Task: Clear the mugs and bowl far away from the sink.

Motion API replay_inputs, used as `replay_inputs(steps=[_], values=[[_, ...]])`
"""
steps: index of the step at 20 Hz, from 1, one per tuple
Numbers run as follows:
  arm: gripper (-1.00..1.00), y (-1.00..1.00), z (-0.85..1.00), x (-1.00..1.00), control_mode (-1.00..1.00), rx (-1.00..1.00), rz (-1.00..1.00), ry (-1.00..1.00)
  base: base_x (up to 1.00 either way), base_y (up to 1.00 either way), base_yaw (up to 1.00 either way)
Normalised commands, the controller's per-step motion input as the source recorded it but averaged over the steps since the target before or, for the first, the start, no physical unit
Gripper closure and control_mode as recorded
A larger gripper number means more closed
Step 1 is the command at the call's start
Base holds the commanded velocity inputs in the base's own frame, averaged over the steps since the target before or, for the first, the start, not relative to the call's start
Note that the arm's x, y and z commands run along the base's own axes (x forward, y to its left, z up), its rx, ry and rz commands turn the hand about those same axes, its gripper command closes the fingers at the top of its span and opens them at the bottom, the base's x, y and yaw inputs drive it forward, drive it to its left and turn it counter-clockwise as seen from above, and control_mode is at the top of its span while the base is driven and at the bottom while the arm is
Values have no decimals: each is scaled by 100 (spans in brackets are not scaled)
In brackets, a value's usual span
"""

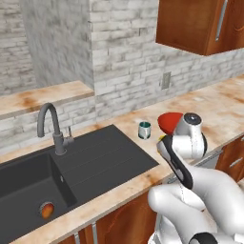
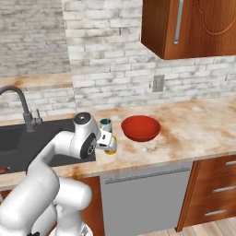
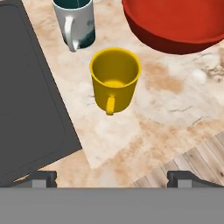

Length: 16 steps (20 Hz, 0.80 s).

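Kitchen interior. Back wall: whitewashed grey brick, one socket plate. Worktop: pale marble with rust-orange veining. Wall cupboard: reddish-brown wood, metal bar handle. Base drawers: matching wood. Grey appliance front under worktop. Floor: light wood planks.

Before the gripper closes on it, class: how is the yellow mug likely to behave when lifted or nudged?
The yellow mug looks rigid and smooth, so probably slippery. Standing upright and seemingly empty, it is likely light and may tip if pushed high. Its handle could snag.

Yellow mug, teal-and-white mug, glossy red bowl — matte black sink
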Motion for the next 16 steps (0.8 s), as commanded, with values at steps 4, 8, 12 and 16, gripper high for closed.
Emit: replay_inputs(steps=[4,8,12,16], values=[[-100,0,-21,33,-100,0,0,0,0,0,0],[-100,0,-15,32,-100,0,0,0,0,0,0],[-100,0,-9,27,-100,0,0,0,0,0,0],[-100,0,-12,24,-100,0,0,0,0,0,0]])
